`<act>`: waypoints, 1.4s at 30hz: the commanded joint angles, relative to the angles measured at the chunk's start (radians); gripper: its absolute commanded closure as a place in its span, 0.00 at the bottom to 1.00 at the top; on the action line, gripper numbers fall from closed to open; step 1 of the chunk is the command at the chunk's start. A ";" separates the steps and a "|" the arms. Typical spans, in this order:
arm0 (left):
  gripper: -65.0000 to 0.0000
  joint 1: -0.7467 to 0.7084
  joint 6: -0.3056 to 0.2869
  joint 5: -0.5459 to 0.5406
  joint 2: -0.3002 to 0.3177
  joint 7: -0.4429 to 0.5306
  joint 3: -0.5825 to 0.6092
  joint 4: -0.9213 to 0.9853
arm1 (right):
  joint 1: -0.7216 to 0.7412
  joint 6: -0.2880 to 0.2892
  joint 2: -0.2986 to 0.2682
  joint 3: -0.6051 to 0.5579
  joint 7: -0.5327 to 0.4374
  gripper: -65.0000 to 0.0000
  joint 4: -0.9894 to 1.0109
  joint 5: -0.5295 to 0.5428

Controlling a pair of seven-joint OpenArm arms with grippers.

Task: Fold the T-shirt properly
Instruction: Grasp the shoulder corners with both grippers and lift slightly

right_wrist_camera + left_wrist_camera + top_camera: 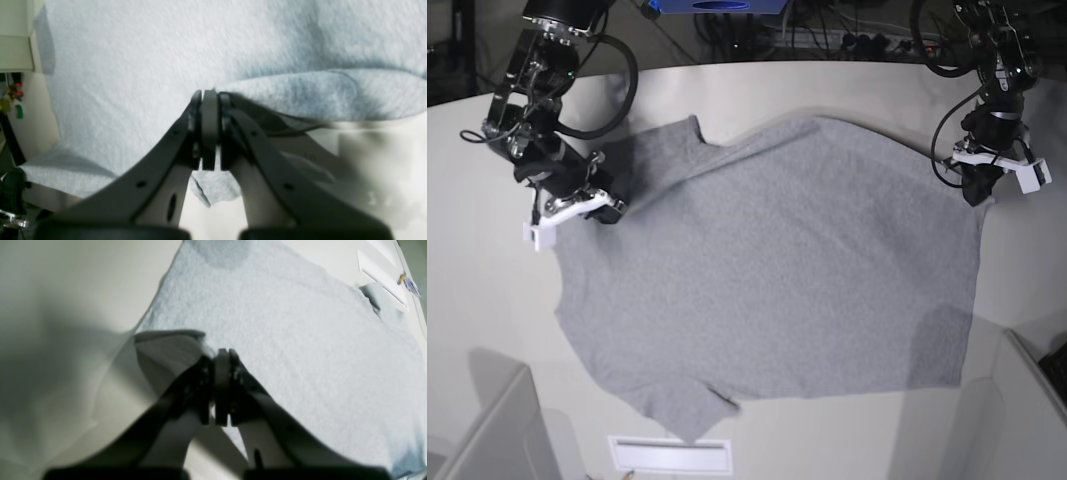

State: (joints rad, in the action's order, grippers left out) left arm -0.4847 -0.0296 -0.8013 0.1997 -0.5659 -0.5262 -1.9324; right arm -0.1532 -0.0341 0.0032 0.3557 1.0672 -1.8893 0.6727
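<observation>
Your T-shirt [777, 270] lies partly lifted, its far edge held up by both your tools, plain grey side up, across the middle of the pale table [757, 80]. One sleeve points to the table's near edge and the other sleeve sits far-left on the shirt beside your right tool.

Your right tool [577, 205] is clenched on the T-shirt [133, 66] cloth at its left edge; in the right wrist view the pads are pressed together on a lifted fold of fabric. Your left tool [977, 185] is clenched on the shirt's far-right corner; in the left wrist view a pinched flap of the T-shirt [283, 340] rises just beside the fingers [222, 386].

Around the shirt: a white rectangular tray [670, 455] lies just past the near sleeve, at the table's near edge. A pale box wall [497, 430] stands off the near-left corner and another one [1027, 400] off the near-right corner. Dark cables [847, 40] run behind the table's far edge. Nothing lies on top of the shirt.
</observation>
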 commanded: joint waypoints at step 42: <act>1.00 -0.203 -0.071 -0.011 -0.049 0.020 -0.134 -0.060 | -0.118 -0.030 -0.076 0.082 0.012 1.00 -0.034 0.434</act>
State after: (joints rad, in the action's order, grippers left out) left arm -0.6743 -0.0986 -0.8051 0.1398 -0.5663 -0.6529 -1.9724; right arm -0.2764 -0.0677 -0.0612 0.4339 1.0931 -1.9030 1.0901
